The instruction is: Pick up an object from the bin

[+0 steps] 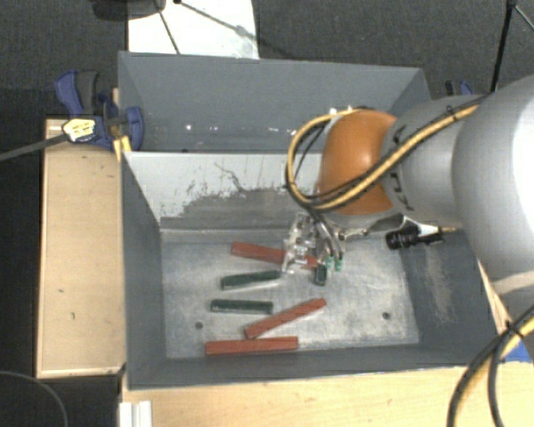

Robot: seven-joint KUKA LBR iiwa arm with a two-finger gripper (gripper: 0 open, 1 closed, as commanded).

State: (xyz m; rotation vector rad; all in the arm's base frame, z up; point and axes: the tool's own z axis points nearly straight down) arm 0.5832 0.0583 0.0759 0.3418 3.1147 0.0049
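Low over the floor of the bin (142,238) with the gripper (310,261), at the right end of the top red stick (256,253), touching it or just beside it. Cannot tell whether spread, pressed together or pinching. Just below the top red stick, a dark green stick (249,279). Further below, a second green stick (241,307), a slanted red stick (285,318) and, lowest, a flat red stick (251,346). Just right of the top red stick, a small dark green piece (321,275). Judged as the grasp step: approach seemingly done, but no stick visibly raised. Left to do: grip, lift, clear the bin.
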